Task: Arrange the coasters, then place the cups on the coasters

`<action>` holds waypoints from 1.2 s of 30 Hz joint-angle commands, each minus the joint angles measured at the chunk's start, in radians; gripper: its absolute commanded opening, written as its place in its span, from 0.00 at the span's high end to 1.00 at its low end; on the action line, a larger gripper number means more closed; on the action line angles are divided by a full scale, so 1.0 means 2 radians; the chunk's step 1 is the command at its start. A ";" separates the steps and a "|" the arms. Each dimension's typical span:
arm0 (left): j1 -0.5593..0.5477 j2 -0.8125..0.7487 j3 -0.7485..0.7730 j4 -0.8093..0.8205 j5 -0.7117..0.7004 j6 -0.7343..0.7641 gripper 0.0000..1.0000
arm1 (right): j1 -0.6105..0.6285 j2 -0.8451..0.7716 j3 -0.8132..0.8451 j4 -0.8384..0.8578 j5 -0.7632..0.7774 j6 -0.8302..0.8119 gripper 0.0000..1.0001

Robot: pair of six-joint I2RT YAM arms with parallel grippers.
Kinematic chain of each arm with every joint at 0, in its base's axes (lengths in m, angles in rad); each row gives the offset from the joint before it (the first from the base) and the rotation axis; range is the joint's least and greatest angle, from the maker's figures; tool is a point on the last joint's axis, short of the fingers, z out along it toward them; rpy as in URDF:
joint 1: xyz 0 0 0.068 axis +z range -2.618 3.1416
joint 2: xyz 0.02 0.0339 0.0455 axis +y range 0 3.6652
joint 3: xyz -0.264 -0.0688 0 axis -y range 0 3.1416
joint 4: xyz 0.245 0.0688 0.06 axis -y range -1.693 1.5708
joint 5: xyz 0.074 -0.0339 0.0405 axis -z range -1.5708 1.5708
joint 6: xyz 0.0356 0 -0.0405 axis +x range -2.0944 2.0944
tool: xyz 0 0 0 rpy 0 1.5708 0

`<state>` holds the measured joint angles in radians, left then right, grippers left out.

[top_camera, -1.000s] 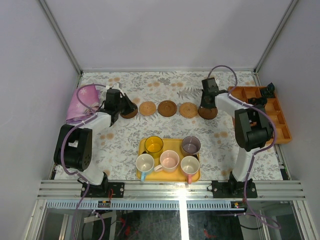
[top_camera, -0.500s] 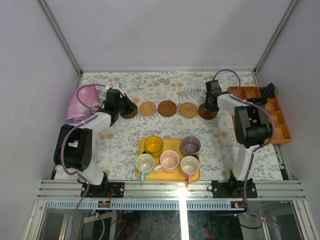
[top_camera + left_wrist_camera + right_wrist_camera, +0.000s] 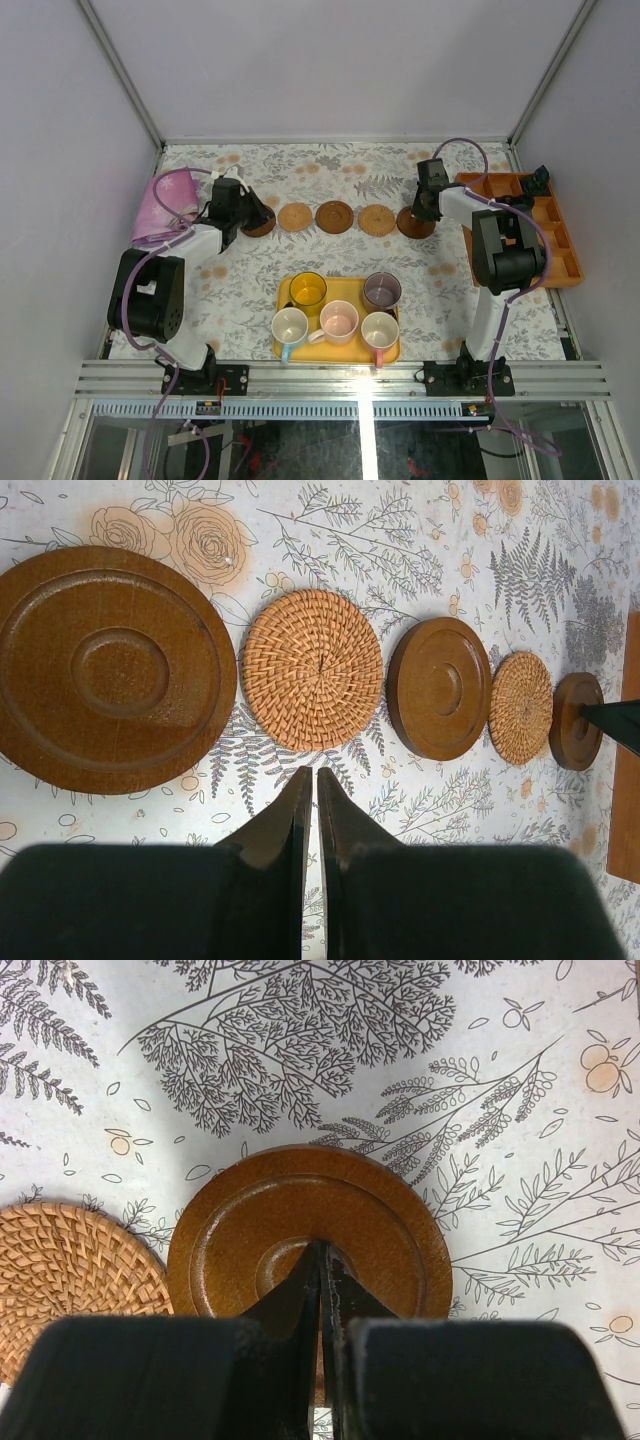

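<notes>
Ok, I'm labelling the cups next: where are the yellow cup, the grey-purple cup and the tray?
yellow cup [image 3: 307,290], top view, on its inner floor.
grey-purple cup [image 3: 382,290], top view, on its inner floor.
tray [image 3: 345,288], top view, on bare floor between those two cups.

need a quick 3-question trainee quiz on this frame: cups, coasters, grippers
1. How many cups stand on the yellow tray?
2. The right gripper is over: A the tray, B the dark coaster at the row's right end, C a cup.
3. True or false: the left gripper is open.
Key: 1 five; 2 B; 3 false.
</notes>
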<state>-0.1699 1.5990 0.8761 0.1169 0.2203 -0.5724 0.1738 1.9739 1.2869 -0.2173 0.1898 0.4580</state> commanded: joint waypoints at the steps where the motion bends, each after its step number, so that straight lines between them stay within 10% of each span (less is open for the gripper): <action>1: -0.003 0.001 -0.001 0.020 -0.001 0.001 0.96 | -0.006 0.003 0.000 -0.013 0.015 0.010 1.00; 36: -0.003 0.011 -0.009 0.021 0.005 0.004 0.95 | -0.007 -0.007 0.005 0.008 0.020 0.008 1.00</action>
<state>-0.1699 1.6096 0.8707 0.1173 0.2226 -0.5720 0.1696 1.9739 1.2865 -0.2173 0.2195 0.4793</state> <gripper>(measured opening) 0.049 0.009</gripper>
